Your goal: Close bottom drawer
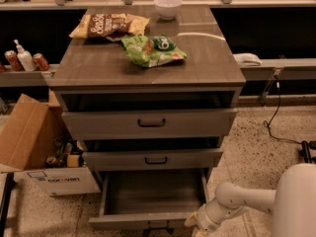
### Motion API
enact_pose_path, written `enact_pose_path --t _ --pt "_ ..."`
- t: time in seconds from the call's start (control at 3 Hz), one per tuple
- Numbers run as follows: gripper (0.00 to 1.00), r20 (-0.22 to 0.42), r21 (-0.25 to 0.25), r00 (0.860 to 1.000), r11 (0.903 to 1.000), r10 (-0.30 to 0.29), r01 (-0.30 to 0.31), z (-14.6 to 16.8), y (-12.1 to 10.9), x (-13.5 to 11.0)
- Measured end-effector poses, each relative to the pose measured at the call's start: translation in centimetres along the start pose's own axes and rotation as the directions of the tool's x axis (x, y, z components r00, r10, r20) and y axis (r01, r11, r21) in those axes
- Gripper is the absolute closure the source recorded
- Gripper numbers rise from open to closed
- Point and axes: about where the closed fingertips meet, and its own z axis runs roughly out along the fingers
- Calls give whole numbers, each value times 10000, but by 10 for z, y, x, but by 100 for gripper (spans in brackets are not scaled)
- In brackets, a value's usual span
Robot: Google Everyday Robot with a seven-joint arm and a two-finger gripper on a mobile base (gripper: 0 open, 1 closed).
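The bottom drawer of the grey-brown wood-grain cabinet is pulled well out, showing its plain grey inside. Its slim front panel runs along the bottom edge of the view, with the dark handle just showing below it. My gripper is at the end of the white arm, low at the drawer's front right corner, touching or very close to the front panel. The middle drawer and the tall top drawer are each out a little.
On the cabinet top lie a green chip bag, a brown chip bag and a white bowl. An open cardboard box stands on the floor at the left. Cables lie at the right.
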Motion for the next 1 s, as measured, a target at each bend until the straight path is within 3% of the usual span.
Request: enact_pose_path --t 0.33,0.67,1.0 --pt "72 -71 84 9999 9999 147 -146 17 -15 16" --pt "96 -781 412 9961 9985 406 -374 29 -23 22" --pt "100 -593 783 9945 9936 865 -818 43 -35 32"
